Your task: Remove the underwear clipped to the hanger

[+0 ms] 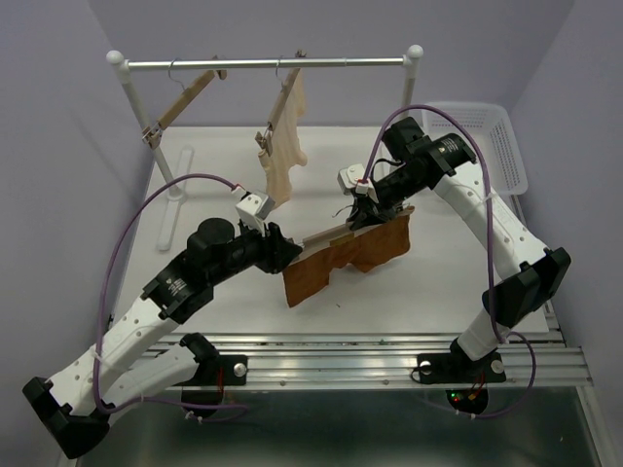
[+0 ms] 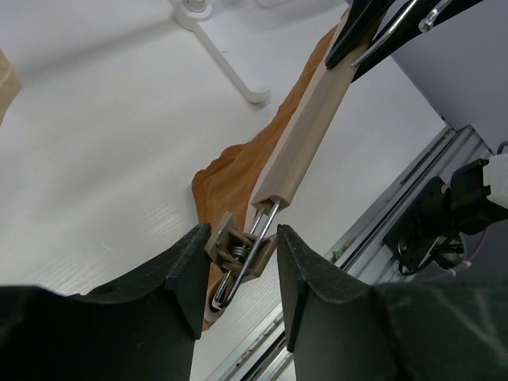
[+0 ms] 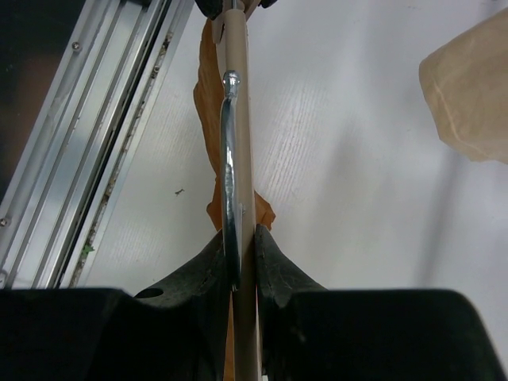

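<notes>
The rust-brown underwear [image 1: 350, 255] hangs from the light wooden hanger [image 1: 326, 233], which is held low over the table. My right gripper [image 1: 368, 216] is shut on the hanger's bar [image 3: 240, 119] and its metal hook [image 3: 228, 159] at the middle. The underwear [image 3: 208, 103] shows below the bar. My left gripper [image 1: 287, 251] is at the hanger's left end. In the left wrist view it [image 2: 242, 270] is shut on the metal clip [image 2: 238, 250] that grips the underwear [image 2: 238, 171]. The left finger touches the clip; the right finger touches it too.
A clothes rack [image 1: 263, 64] stands at the back with a bare wooden hanger [image 1: 185, 102] and a hanger carrying a cream-beige garment [image 1: 285, 136]. A white basket [image 1: 496, 136] sits at the back right. The rack's white foot [image 2: 230, 67] lies near my left gripper.
</notes>
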Tool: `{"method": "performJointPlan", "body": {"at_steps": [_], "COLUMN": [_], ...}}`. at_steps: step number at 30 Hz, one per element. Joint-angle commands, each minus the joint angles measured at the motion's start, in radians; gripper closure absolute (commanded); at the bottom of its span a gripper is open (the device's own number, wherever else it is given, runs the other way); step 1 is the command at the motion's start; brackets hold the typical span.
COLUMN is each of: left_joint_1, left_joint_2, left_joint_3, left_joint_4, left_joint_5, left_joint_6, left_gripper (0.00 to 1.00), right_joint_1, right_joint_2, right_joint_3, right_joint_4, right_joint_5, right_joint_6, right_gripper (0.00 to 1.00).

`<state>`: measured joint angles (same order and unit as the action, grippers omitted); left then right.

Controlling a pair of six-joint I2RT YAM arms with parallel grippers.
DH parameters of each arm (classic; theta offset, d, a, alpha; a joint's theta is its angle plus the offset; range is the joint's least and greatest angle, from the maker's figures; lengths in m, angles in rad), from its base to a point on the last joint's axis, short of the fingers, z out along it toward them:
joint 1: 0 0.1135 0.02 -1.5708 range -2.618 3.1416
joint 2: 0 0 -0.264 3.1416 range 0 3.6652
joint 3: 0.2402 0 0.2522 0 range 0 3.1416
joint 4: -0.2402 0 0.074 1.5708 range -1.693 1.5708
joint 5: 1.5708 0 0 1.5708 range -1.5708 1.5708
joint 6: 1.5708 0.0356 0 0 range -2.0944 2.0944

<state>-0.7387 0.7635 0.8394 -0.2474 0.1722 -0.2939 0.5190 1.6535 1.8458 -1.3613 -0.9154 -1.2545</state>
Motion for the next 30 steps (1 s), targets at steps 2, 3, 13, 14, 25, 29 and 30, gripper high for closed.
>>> {"method": "performJointPlan", "body": {"at_steps": [2,3,13,14,25,29,30], "left_joint_1": [-0.004,-0.004,-0.004,-0.004,-0.002,-0.002,-0.002], "left_joint_2": [-0.021,-0.013,0.017,0.017,-0.012,-0.012,-0.012], "left_joint_3": [-0.029,-0.025,-0.023,-0.019,0.012,0.021,0.021], "left_joint_4": [0.123,0.119,0.108,0.094,0.079,0.077,0.077], "left_joint_5": [0.049,0.044,0.015,0.004,0.024,0.032,0.033], "left_joint_6": [-0.017,-0.019,-0.028,-0.018,0.041,0.053,0.055], "left_gripper": [1.0,1.0,0.22,0.21,0.3,0.4,0.42], "right_joint_1": [0.004,0.004,0.004,0.004,0.004,0.004,0.004], "right_joint_2": [-0.012,-0.014,-0.024,-0.024,-0.031,-0.026,-0.027], "right_joint_3": [0.003,-0.002,-0.005,-0.003,-0.008,-0.008,-0.008], "right_joint_4": [-0.024,-0.024,-0.025,-0.025,-0.025,-0.025,-0.025], "right_joint_5": [-0.025,-0.026,-0.027,-0.027,-0.03,-0.03,-0.03], "right_joint_6": [-0.032,-0.039,-0.043,-0.042,-0.046,-0.045,-0.046], "right_gripper": [0.99,0.99,0.99,0.99,0.99,0.99,0.99]}}
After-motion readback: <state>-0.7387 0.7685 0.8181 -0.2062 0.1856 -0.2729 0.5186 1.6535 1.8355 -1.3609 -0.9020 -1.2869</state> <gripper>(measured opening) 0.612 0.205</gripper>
